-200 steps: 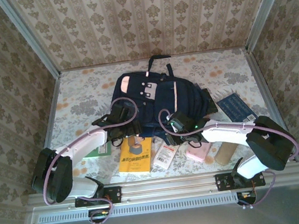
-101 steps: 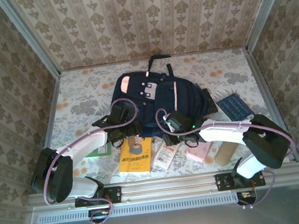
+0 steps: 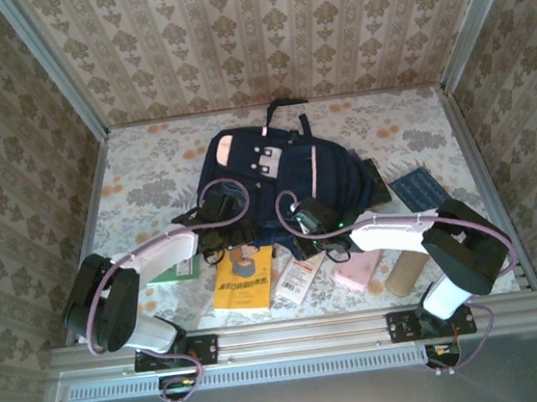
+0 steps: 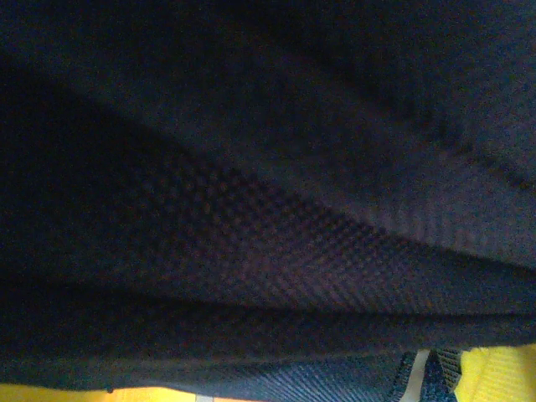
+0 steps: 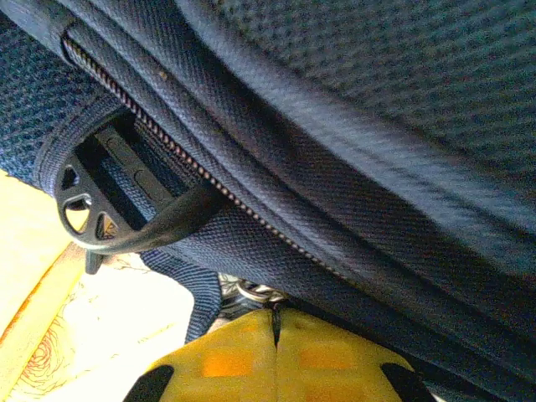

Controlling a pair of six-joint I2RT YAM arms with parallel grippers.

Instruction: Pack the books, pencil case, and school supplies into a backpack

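Note:
The navy backpack (image 3: pixel 267 174) lies flat in the middle of the table, and its dark fabric (image 4: pixel 268 201) sits close against the left wrist camera. My left gripper (image 3: pixel 221 228) is at the backpack's near left edge, jaws spread wide with fabric across them. My right gripper (image 3: pixel 303 233) is at the near edge by the zipper (image 5: pixel 193 167). Its yellow fingertips (image 5: pixel 226 364) are pressed together, pinching the thin zipper pull under a metal ring (image 5: pixel 255 292). In front lie the yellow book (image 3: pixel 244 281), white packet (image 3: pixel 297 281), pink pouch (image 3: pixel 359 270), tan cylinder (image 3: pixel 408 271), navy book (image 3: pixel 425 193) and green booklet (image 3: pixel 174 273).
A black plastic strap buckle (image 5: pixel 100 209) hangs beside the zipper. Patterned walls (image 3: pixel 42 169) close in the table on three sides, and a metal rail (image 3: pixel 293 334) runs along the near edge. The flowered tablecloth (image 3: pixel 148 166) is bare to the backpack's left.
My right gripper has slid left along the backpack's near edge and gone from partly open to shut. The left gripper has edged slightly right and stayed wide.

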